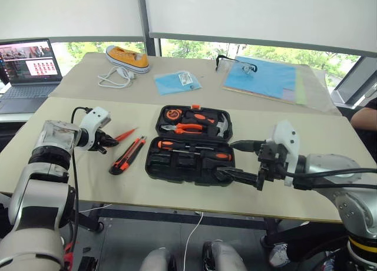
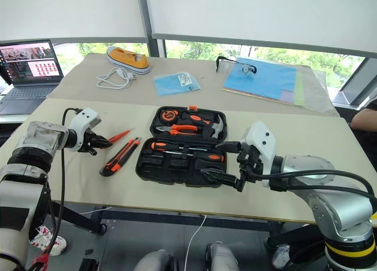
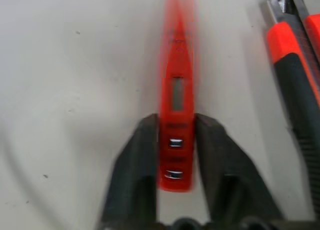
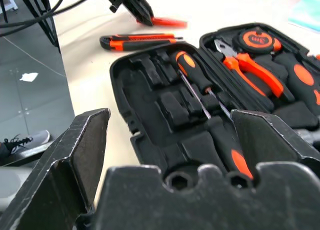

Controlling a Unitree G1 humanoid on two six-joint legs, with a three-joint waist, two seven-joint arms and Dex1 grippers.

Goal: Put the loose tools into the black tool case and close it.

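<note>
Apparently left jaws around red tester pen (image 3: 175, 135).

The black tool case (image 1: 189, 146) lies open and flat on the worktop, its two halves side by side, directly ahead of the right end effector (image 1: 238, 160), whose spread fingers hover at the near half's right edge. In that near half two orange-and-black screwdrivers (image 1: 194, 149) rest lengthwise in moulded slots. A slim red tester screwdriver (image 3: 175, 115) lies loose on the worktop, its butt end pinched between the fingers of the left end effector (image 1: 111, 141), its tip pointing away towards the case. Just beside it, on the case side, the orange-black utility knife (image 1: 128, 155) lies flat and loose, angled.
</note>
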